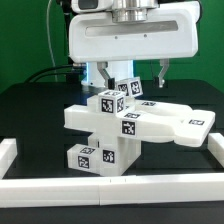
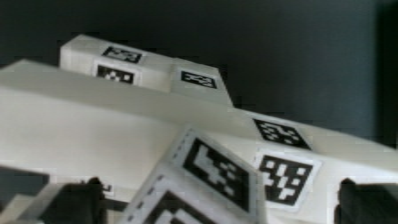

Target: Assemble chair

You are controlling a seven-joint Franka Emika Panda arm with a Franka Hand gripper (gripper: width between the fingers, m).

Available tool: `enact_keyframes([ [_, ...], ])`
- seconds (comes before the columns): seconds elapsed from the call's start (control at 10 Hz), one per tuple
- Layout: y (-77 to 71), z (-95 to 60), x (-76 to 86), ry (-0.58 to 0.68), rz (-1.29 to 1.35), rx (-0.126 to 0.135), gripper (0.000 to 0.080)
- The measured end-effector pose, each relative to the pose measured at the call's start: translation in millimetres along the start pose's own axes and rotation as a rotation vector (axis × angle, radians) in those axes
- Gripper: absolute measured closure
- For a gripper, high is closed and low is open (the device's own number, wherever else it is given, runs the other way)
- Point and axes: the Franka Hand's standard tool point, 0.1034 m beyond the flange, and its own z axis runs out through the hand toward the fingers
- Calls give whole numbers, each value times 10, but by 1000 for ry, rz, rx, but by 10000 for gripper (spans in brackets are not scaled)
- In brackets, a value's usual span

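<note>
Black counter (image 1: 30, 110) bordered by white rails (image 1: 8, 155), seen from the exterior view. Centre: the chair (image 1: 120, 125), a stack of tagged white blocks and slabs, stands on the counter, its flat slab reaching toward the exterior view's right. Above it, the hand (image 1: 130, 72) hangs with fingers (image 1: 163, 70) spread apart, gripping nothing.

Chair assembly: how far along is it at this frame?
Done: several tagged white parts are stacked into a partial chair, with a small tagged block on top. In hand: nothing; the end effector straddles that block with its jaws open. Left: no finished chair is recognisable yet.
</note>
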Motion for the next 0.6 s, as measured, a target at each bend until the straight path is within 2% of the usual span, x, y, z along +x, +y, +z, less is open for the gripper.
enact_keyframes([
  [0.2, 7, -1, 2, -1, -160, -8, 151],
  [0.3, 0, 4, -3, -3, -320, -25, 151],
  [0.6, 27, 30, -14, -6, -557, -36, 151],
])
